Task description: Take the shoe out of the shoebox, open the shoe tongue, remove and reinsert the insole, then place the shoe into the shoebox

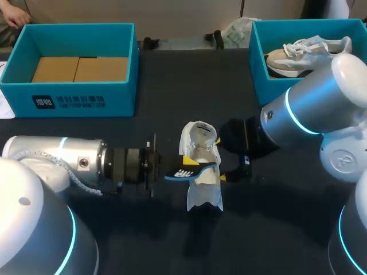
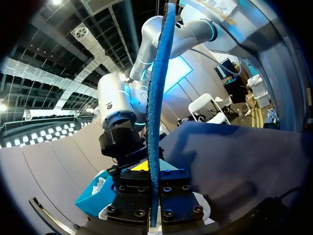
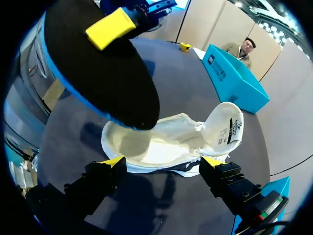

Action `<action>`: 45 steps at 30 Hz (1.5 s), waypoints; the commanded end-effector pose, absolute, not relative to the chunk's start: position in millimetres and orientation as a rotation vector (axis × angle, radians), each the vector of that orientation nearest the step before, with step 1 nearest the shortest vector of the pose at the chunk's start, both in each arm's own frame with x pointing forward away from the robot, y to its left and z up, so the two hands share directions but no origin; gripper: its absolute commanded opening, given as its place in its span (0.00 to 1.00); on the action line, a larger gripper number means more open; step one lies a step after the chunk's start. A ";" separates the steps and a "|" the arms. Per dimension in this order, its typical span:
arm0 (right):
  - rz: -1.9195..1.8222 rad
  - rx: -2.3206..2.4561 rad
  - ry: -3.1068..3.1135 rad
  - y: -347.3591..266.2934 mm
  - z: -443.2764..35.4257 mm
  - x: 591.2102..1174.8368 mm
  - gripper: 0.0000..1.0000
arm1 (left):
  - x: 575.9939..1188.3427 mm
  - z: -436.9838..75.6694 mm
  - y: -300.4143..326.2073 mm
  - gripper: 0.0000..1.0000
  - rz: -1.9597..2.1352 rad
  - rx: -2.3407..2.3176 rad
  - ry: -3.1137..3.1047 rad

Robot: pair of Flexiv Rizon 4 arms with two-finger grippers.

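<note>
one shoe (image 1: 202, 189) sits at the middle of the worktop (image 1: 172, 86); the left hand (image 1: 172, 172) grasps the insole (image 1: 192, 170) over it, and the right hand (image 3: 161, 165) is released beside it. i would feed the toe end in first, slowly.

Black print stands on the front wall of the teal shoebox (image 1: 69, 102) at the left of the desk (image 1: 172, 86): a boxed logo with two lines of characters beside it, too small to make out; white marks sit on the black face of the insole (image 1: 184, 172), not legible; a black label strip with white lettering runs along the tongue (image 3: 230, 130) of the shoe (image 3: 166, 142), unreadable; a round embossed mark sits on the right arm (image 1: 338, 158).
</note>
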State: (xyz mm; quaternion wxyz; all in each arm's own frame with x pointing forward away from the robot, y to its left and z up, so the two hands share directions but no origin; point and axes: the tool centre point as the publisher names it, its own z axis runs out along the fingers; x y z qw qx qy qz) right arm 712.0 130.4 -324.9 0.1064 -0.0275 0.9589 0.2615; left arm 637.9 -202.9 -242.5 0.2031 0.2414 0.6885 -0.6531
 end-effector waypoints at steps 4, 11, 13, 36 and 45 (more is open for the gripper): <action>0.767 -0.080 2.822 131.5 -325.9 711.2 1.00 | 646.7 -262.0 -210.0 0.00 -1.785 0.651 1.922; 0.767 -0.080 2.822 131.5 -325.9 711.2 1.00 | 647.5 -276.0 -214.8 0.00 -1.773 0.640 1.941; 0.767 -0.080 2.822 131.5 -325.9 711.2 1.00 | 647.9 -279.2 -217.6 0.00 -1.772 0.647 1.942; 0.767 -0.080 2.822 131.5 -325.9 711.2 1.00 | 667.6 -305.7 -224.5 0.00 -1.704 0.691 2.001; 0.767 -0.080 2.822 131.5 -325.9 711.2 1.00 | 670.4 -315.6 -223.1 0.00 -1.687 0.682 2.015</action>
